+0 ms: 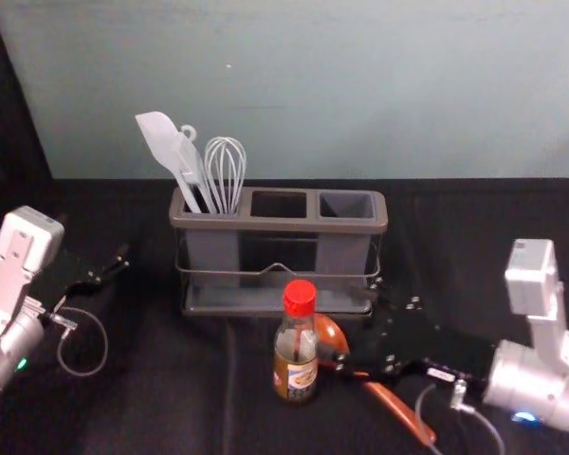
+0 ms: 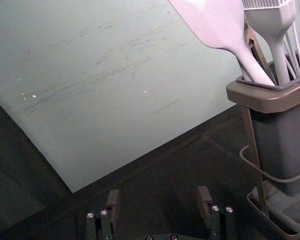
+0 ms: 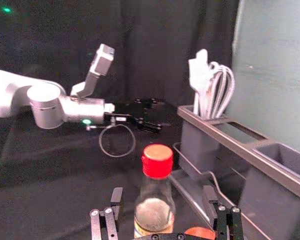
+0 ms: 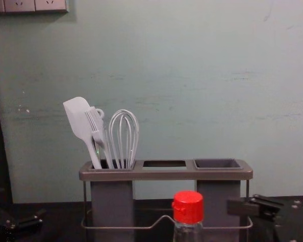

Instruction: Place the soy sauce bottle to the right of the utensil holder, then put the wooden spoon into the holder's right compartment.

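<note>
My right gripper point(image 1: 352, 324) is open at the right side of the upright soy sauce bottle point(image 1: 297, 353), a red-capped one in front of the utensil holder point(image 1: 280, 225). In the right wrist view the bottle point(image 3: 155, 207) appears between the spread fingers of my right gripper point(image 3: 162, 196), not clasped. The wooden spoon point(image 1: 398, 411) lies behind and right of the bottle, its middle partly covered by that gripper. At the holder's left stands my left gripper point(image 1: 112, 269), open; the left wrist view shows this gripper point(image 2: 158, 196) holding nothing. The right compartment point(image 4: 217, 164) looks empty.
A white spatula point(image 1: 161, 142), a brush and a whisk point(image 1: 226, 171) stand in the holder's left compartment. Behind the black-covered table point(image 1: 171, 408) rises a pale wall. Dark cloth surface extends to the right of the holder, behind the right arm.
</note>
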Motion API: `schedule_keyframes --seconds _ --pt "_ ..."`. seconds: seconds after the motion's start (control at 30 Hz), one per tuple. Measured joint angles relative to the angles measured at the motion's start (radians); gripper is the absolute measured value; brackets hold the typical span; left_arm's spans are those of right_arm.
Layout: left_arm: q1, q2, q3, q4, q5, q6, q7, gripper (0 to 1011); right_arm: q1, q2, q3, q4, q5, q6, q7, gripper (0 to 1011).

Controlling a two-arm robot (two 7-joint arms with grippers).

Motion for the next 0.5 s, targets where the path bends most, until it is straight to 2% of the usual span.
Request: schedule_keyframes --seconds 0.23,0.5 --pt "0.000 0.000 0.000 0.000 0.000 0.000 0.000 1011 0.039 -0.039 -0.011 0.031 -0.006 0.007 0.055 1003" --pt "0.000 0.000 0.000 0.000 0.000 0.000 0.000 1011 0.080 -0.087 -0.016 0.074 0.009 0.008 0.098 1003"
